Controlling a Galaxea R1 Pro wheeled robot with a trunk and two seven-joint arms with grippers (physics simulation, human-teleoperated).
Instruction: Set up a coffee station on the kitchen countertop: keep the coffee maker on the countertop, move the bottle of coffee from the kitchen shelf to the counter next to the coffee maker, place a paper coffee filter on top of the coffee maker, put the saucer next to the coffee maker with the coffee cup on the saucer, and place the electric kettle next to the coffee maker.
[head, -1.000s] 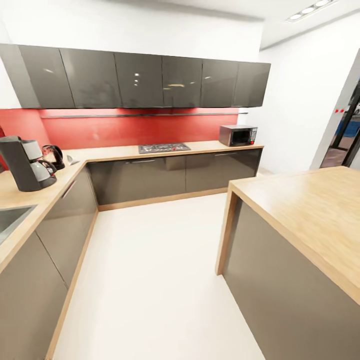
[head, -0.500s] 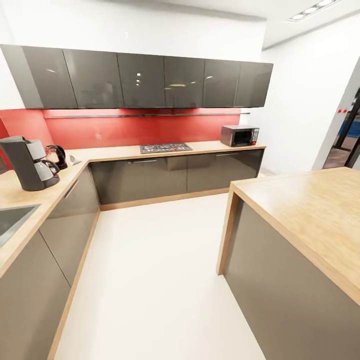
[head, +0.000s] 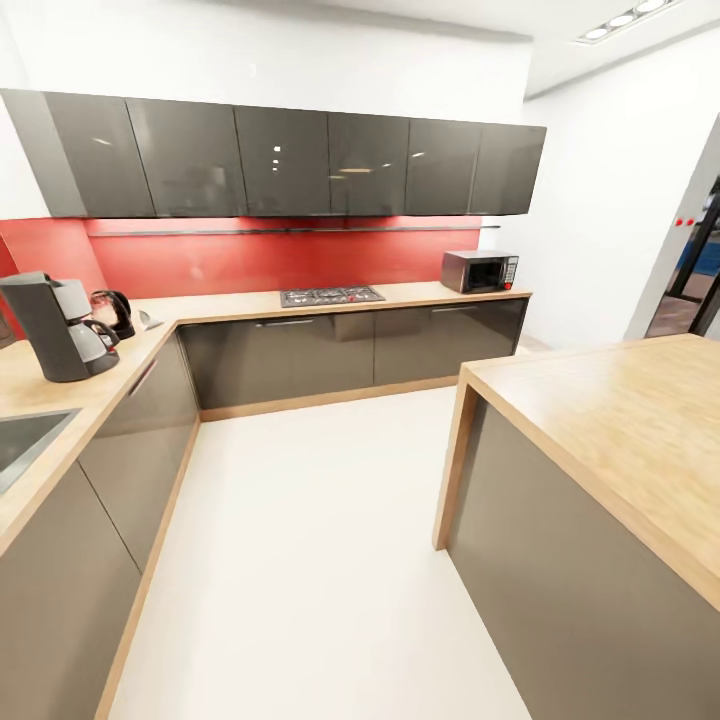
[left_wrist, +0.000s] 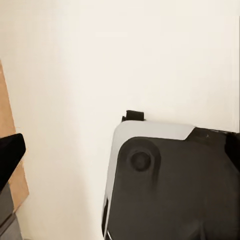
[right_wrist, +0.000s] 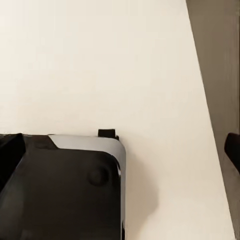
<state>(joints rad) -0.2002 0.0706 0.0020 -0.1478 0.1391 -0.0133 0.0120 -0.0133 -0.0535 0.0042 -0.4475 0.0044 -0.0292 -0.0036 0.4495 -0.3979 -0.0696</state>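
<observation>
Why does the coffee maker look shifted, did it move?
No. The coffee maker keeps its spot beside the electric kettle and red wall; the camera turned.

electric kettle partly hidden behind coffee maker.

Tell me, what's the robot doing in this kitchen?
Nothing is being held right now. The robot stands on the pale floor between the kitchen countertop and a wooden island. The coffee maker already sits on the countertop at the left, with the electric kettle just behind it. Both wrist cameras look down at the floor and the robot's own dark base, with the finger tips far apart at the picture edges.
</observation>
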